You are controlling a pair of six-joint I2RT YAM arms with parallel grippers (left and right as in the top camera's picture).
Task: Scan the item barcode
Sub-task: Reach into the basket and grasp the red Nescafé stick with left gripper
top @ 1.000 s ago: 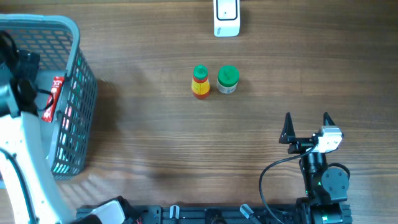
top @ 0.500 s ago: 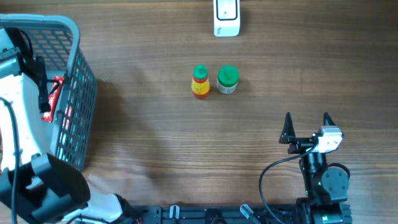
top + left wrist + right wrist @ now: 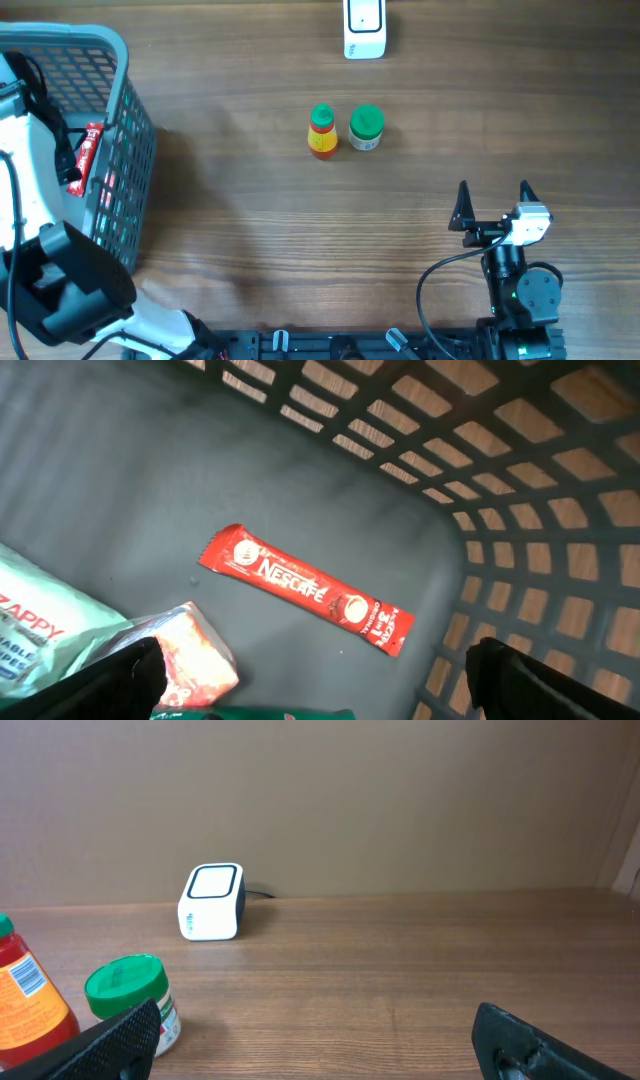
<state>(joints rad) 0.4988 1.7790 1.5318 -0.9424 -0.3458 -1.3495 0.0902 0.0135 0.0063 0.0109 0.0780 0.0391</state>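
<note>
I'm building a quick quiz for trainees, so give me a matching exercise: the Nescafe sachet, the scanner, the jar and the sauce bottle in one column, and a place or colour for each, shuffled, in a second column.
Column one
1. Nescafe sachet
2. scanner
3. jar
4. sauce bottle

Column two
A. white, at the far edge of the table
B. mid-table, broad green lid
C. lying flat on the floor of the basket
D. mid-table, small green cap, red body

Pairs: 1-C, 2-A, 3-B, 4-D
</note>
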